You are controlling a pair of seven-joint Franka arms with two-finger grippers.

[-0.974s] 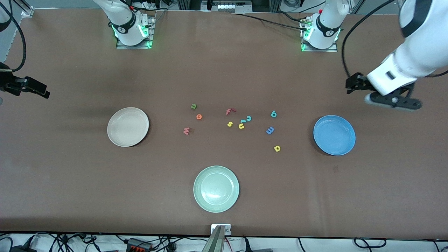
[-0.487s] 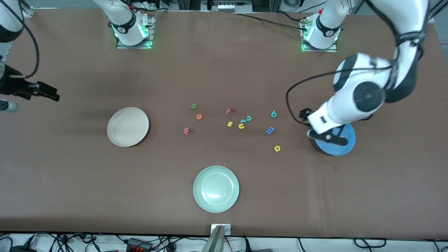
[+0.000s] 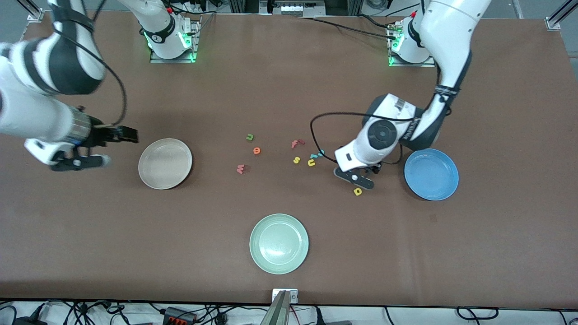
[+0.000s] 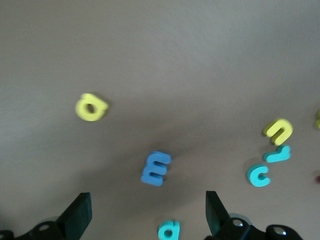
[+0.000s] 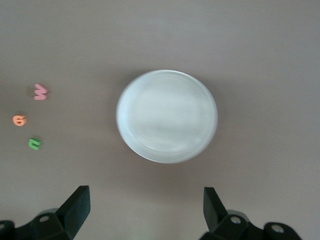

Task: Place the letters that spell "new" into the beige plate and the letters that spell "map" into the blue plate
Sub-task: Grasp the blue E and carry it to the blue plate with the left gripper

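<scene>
The left pincer, jaws wide and empty, hangs directly over the blue m lying on the table beside the blue plate, while the right pincer, equally wide, hovers beside the beige plate.

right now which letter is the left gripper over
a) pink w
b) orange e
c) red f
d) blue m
d: the left wrist view shows the blue m on the table between the open fingers of the left gripper.
</scene>
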